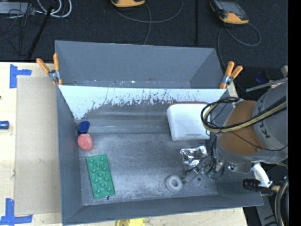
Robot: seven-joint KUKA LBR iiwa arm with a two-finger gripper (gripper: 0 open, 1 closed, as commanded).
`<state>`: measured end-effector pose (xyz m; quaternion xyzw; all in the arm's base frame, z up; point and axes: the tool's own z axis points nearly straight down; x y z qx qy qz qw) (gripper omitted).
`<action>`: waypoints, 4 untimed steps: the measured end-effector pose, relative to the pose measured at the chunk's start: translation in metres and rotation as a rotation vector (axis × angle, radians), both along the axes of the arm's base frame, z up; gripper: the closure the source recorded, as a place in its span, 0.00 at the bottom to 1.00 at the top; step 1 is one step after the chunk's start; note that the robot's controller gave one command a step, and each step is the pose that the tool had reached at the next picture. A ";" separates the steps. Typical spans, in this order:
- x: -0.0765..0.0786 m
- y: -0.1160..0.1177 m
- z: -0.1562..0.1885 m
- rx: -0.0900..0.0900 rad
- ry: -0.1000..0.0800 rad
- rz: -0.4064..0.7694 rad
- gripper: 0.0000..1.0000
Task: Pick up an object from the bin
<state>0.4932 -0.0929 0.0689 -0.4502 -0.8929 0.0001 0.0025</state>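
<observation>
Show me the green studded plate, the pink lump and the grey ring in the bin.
green studded plate [100, 176]: camera view, middle of its studded top.
pink lump [85, 142]: camera view, centre of its rounded top.
grey ring [169, 183]: camera view, left side of its band, beside the hole.

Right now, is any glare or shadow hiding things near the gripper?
Camera view: a pale lit band crosses the back wall of the bin; the crumpled foil beside the gripper glints bright; the floor under the gripper looks shaded, next to the grey ring; the green studded plate, pink lump and white tray lie evenly lit.
</observation>
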 end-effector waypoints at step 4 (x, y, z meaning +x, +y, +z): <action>-0.003 -0.020 0.091 -0.002 -0.003 -0.101 1.00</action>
